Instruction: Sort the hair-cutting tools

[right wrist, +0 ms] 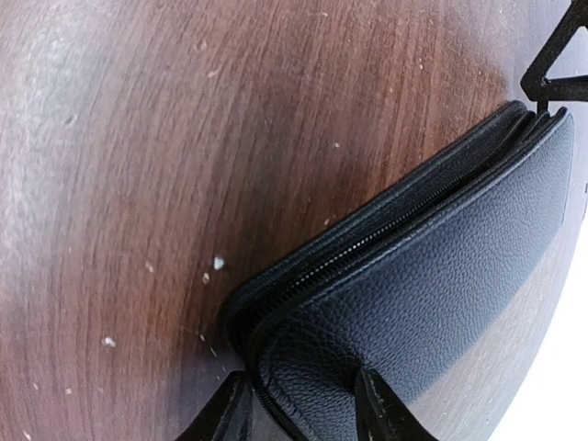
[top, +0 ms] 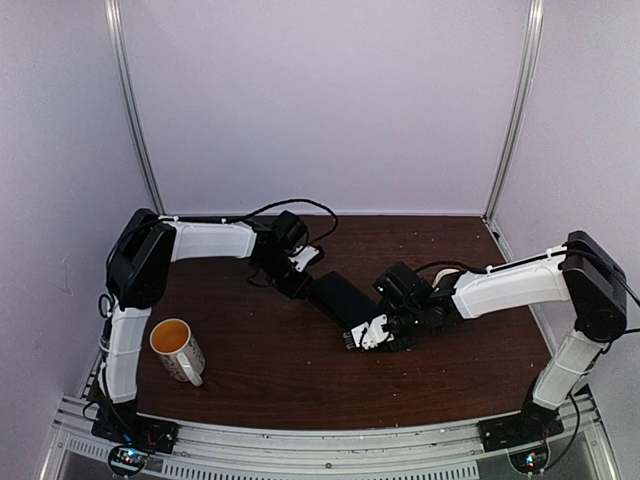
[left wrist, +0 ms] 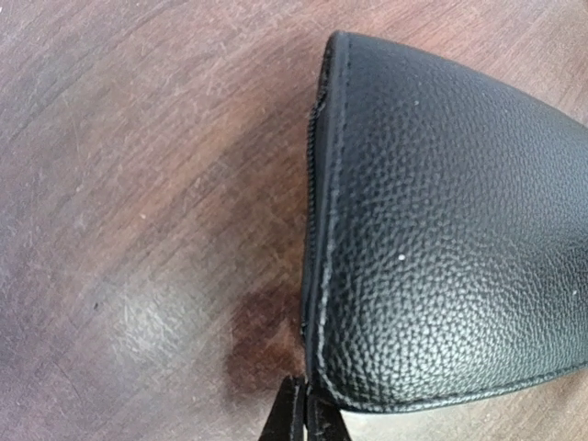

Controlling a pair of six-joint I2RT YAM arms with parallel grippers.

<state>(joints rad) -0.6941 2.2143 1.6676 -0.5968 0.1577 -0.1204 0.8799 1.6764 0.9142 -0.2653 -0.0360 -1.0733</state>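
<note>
No hair-cutting tools show in any view. A black grained case [top: 340, 297] with a zipper lies slantwise mid-table. My left gripper [top: 300, 285] is at its far end; in the left wrist view its fingertips [left wrist: 306, 404] are shut together against the stitched corner of the case [left wrist: 441, 230], and whether they pinch anything does not show. My right gripper [top: 365, 335] is at the near end. In the right wrist view it [right wrist: 308, 409] straddles the case's corner [right wrist: 432, 276], one finger [right wrist: 234, 404] beside the zipper edge, the other [right wrist: 381, 404] pressing a dent into the top.
A white mug [top: 175, 348] with an orange inside stands near the left arm's base at the front left. White walls and metal posts close in the dark wooden table [top: 260, 380]. Small pale crumbs [right wrist: 218, 263] dot the wood beside the case.
</note>
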